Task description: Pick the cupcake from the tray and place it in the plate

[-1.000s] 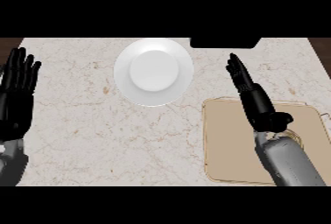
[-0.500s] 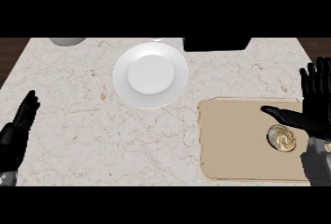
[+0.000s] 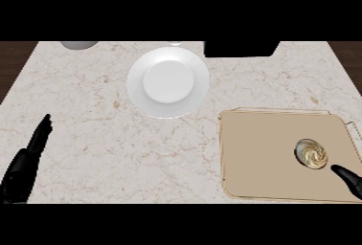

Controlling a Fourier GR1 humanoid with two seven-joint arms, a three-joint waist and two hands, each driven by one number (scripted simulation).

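At the lower left we see the left robot hand (image 3: 25, 165) edge-on over the bench (image 3: 106, 139), its fingers straight and holding nothing. Near the top middle sits the white plate (image 3: 168, 81). To the right lies the tan tray (image 3: 262, 153), and on its right part stands the cupcake (image 3: 313, 153), well apart from the plate. In the lower right corner only a tip of the right robot hand (image 3: 348, 179) shows, just beside the cupcake and perhaps not touching it; we cannot tell whether it is wide or narrow.
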